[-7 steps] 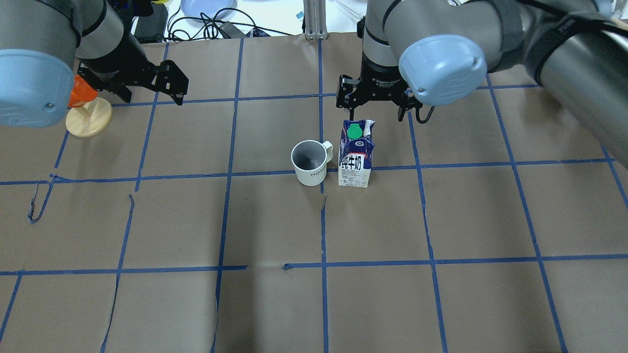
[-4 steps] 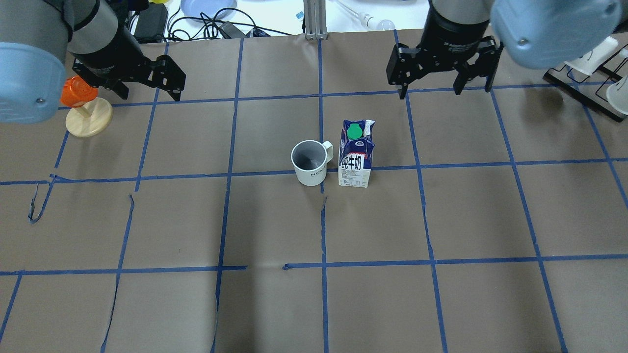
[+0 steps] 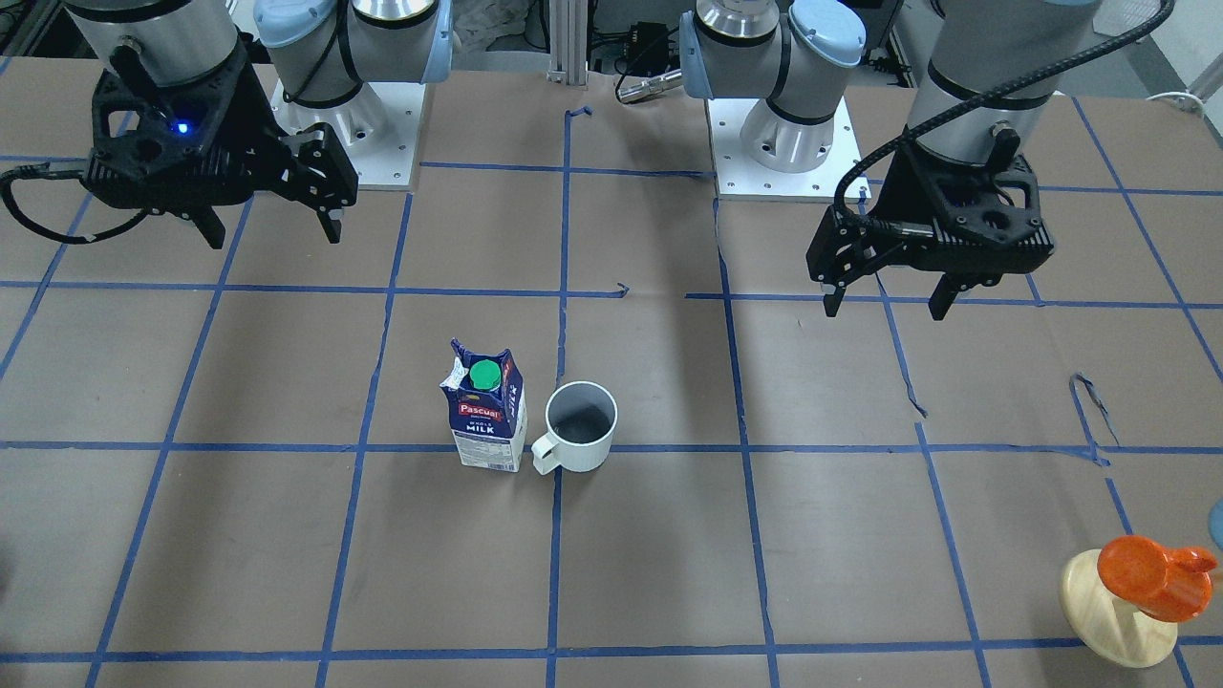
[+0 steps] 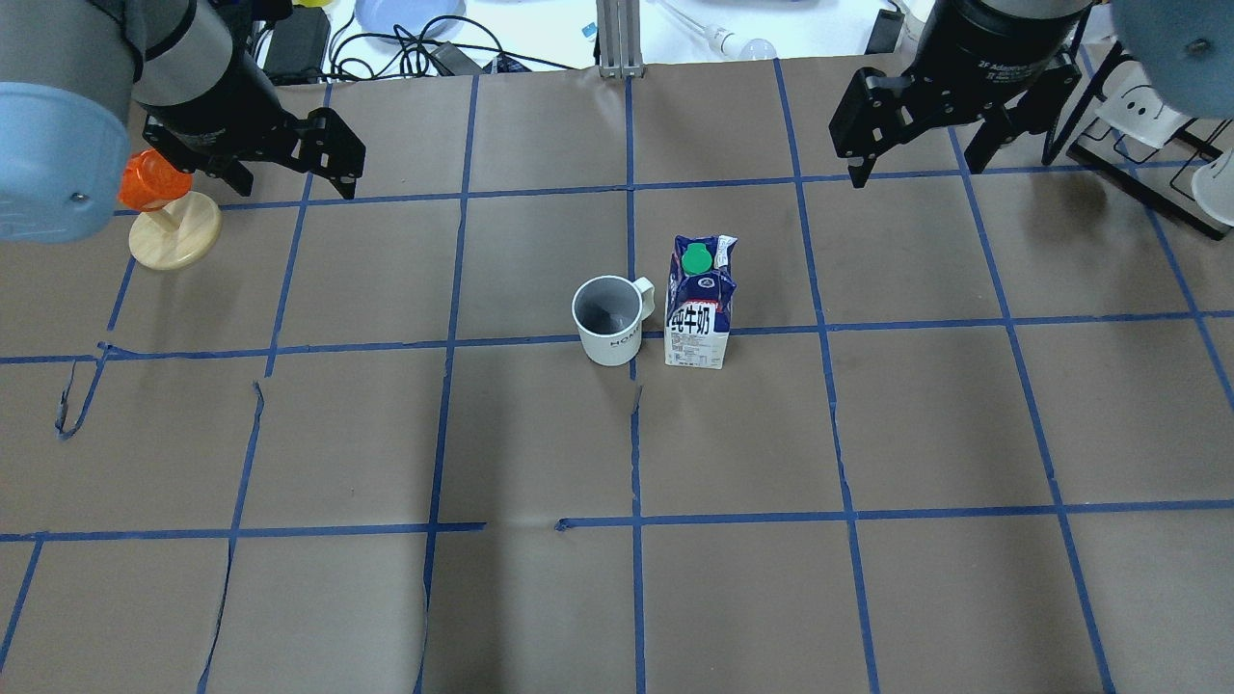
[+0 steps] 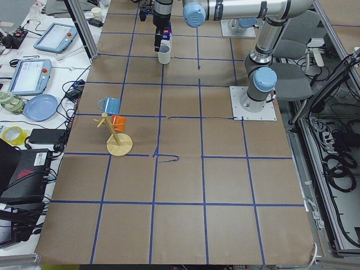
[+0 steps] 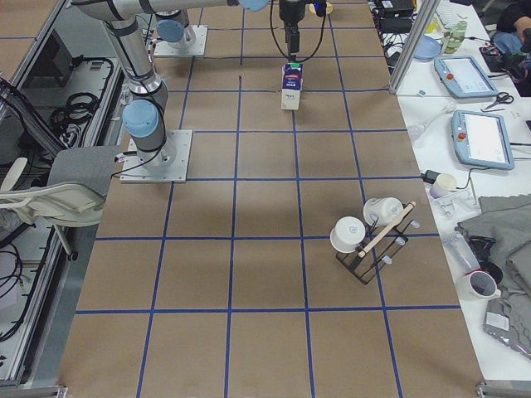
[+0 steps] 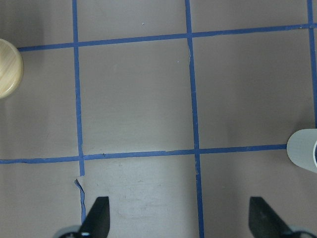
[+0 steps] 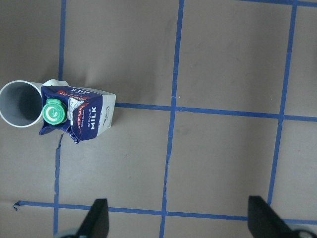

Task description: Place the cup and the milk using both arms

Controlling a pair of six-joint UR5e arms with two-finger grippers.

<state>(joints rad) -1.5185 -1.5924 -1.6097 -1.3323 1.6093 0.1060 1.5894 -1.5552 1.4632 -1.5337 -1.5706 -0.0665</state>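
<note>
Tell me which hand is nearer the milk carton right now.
Right. The right hand hangs raised and open, to the robot's right of the milk; the left hand, also open, is farther off on the opposite side, past the cup.

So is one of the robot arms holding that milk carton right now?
No, the milk carton stands free beside the cup, while the left fingers and right fingers hang open, far from it.
</note>
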